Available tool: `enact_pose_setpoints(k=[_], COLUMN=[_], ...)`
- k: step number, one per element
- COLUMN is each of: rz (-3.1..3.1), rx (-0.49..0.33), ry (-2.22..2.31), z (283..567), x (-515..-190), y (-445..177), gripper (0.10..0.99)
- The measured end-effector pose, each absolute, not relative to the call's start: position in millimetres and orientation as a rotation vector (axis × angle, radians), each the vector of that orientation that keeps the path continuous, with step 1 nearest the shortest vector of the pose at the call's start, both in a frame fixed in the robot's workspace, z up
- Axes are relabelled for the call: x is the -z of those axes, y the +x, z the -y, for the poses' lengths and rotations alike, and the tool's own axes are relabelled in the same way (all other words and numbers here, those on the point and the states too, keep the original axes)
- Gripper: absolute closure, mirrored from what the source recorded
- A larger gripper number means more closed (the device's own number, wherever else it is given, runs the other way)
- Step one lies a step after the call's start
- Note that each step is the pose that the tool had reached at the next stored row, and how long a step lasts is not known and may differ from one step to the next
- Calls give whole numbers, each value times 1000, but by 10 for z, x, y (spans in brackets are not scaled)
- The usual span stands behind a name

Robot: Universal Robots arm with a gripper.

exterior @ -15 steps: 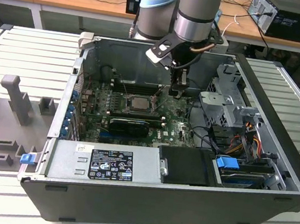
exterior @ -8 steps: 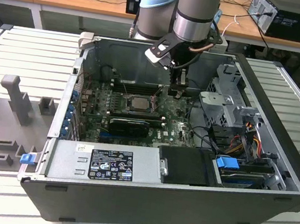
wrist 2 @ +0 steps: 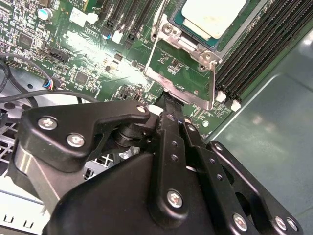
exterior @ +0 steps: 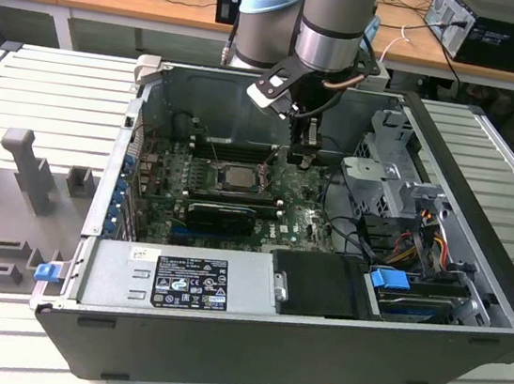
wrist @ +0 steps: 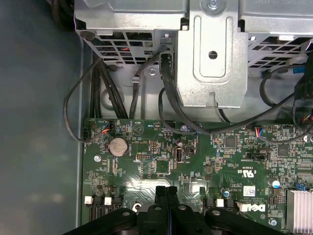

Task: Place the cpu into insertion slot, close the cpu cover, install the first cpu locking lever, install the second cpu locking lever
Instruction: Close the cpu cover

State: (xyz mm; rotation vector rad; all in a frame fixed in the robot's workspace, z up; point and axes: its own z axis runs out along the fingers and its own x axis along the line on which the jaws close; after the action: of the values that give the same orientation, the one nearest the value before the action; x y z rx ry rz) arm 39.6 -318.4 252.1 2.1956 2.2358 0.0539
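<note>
cpu lying uncovered, end effector clenched, pressed against cpu cover edge

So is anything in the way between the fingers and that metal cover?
Nothing visible. In the second wrist view the shut fingers reach right up to the open cover's edge, with the cpu just beyond.

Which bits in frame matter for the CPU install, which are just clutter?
Job: cpu, seated in insertion slot; cpu cover, open; gripper, tips at the cover's edge.
Lying about: memory slots, coin cell, drive cage, black cables, power supply.
</note>
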Motion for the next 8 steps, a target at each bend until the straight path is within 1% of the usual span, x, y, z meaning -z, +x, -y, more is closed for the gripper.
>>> enact_pose_setpoints(k=[8], rz=[-2236], rx=[-54], ry=[2195], z=[3184], x=[-2521], y=[376], gripper=[980])
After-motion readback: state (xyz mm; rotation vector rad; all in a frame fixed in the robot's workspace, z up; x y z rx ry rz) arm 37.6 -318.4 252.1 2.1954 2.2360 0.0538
